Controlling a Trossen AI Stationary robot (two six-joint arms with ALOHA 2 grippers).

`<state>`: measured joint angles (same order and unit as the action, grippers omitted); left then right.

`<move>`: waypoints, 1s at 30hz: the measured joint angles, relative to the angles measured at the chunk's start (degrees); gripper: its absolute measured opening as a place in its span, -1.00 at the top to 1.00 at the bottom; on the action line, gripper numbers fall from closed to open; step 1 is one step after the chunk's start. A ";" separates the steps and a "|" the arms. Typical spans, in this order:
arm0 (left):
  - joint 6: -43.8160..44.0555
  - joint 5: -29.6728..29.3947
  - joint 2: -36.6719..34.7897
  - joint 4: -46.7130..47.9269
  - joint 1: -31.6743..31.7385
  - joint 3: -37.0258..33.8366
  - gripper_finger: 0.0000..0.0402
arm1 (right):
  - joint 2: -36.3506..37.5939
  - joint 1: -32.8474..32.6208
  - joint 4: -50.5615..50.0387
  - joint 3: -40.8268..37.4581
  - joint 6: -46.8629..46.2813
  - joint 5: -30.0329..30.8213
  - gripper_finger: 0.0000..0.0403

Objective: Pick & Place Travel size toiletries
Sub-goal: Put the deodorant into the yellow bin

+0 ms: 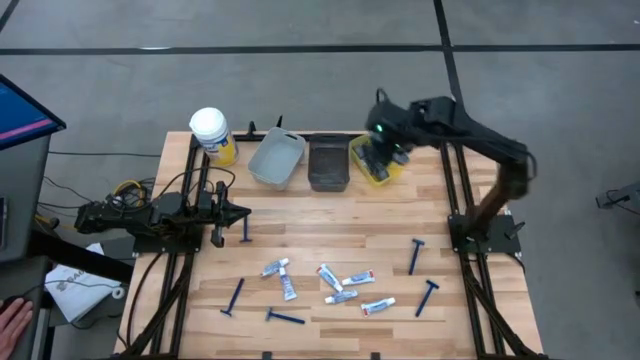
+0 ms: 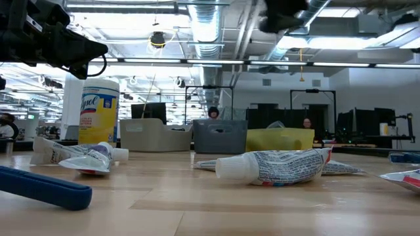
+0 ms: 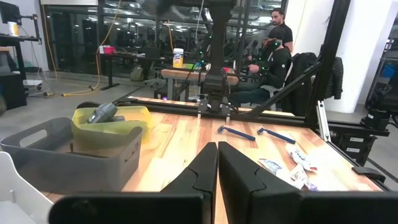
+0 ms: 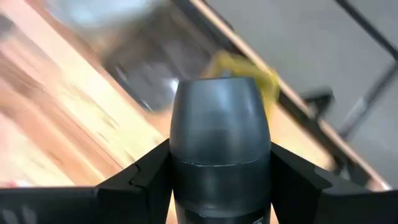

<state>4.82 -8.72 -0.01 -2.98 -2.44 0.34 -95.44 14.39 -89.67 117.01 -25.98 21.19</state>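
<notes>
My right gripper (image 1: 386,150) hangs over the yellow bin (image 1: 377,167) at the table's far edge, shut on a dark grey oval mini bottle (image 4: 219,143). Another dark bottle (image 3: 102,113) lies in the yellow bin. Several white tubes (image 1: 330,278) and blue razors (image 1: 416,255) lie flat on the near half of the table. My left gripper (image 1: 245,212) waits shut and level at the table's left side, holding nothing. My right gripper pinches the mini bottle by its two sides (image 4: 177,168), one finger (image 4: 140,177) on each side. The bottle's rounded end sticks out past the fingertips. The fingers slant down from above, and the bottle is lifted clear of the table, above the yellow bin.
A grey bin (image 1: 277,158) and a dark bin (image 1: 328,163) stand left of the yellow one along the far edge. A white-lidded yellow jar (image 1: 213,135) stands at the far left corner. One razor (image 1: 246,228) lies just before my left gripper.
</notes>
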 joint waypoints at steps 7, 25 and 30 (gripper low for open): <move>0.00 -0.01 0.00 0.00 0.00 0.00 0.95 | 15.69 -0.96 17.47 -32.09 -8.33 0.29 0.01; 0.00 0.01 0.00 0.02 0.00 0.00 0.95 | 6.67 13.09 63.06 -59.13 3.90 -3.58 0.01; 0.00 0.01 0.00 0.00 0.00 0.00 0.95 | 2.42 15.19 65.01 -58.95 3.98 -4.86 0.01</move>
<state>4.82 -8.71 -0.01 -2.98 -2.44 0.34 -93.02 29.58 -24.66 58.06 -22.00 16.33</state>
